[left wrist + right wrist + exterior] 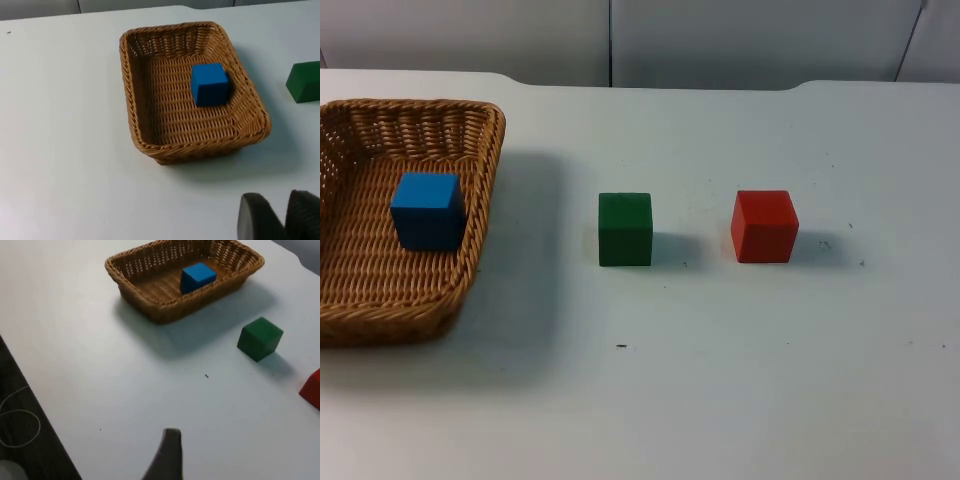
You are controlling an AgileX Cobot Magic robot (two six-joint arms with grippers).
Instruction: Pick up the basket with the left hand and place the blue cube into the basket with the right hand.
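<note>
- Top view: a wicker basket (470, 250) sits on the white table (770, 380), and the blue cube (427, 209) already lies inside it, near the basket's wall on the side toward the other cubes. A green cube (625, 229) stands on the table well apart from the basket, and a red cube (764, 226) stands beyond the green one.
- Left wrist view: the left gripper (280, 220) hovers above bare table, near the basket's (150, 100) closest corner but not touching it. Its two dark fingertips (255, 220) stand close together and hold nothing; I cannot tell whether they are fully closed. Ahead of the gripper, the blue cube (209, 84) rests on the basket floor.
- Right wrist view: the right gripper (167, 455) hangs over bare table, well apart from everything. One fingertip is visible, so I cannot tell its state. Far ahead sits the basket (145, 292) with the blue cube (197, 276) inside; the green cube (259, 338) is closer.
- Progress, as a judgement: the cube is in the basket, so the placing looks done, and the basket rests on the table with neither gripper on it.
</note>
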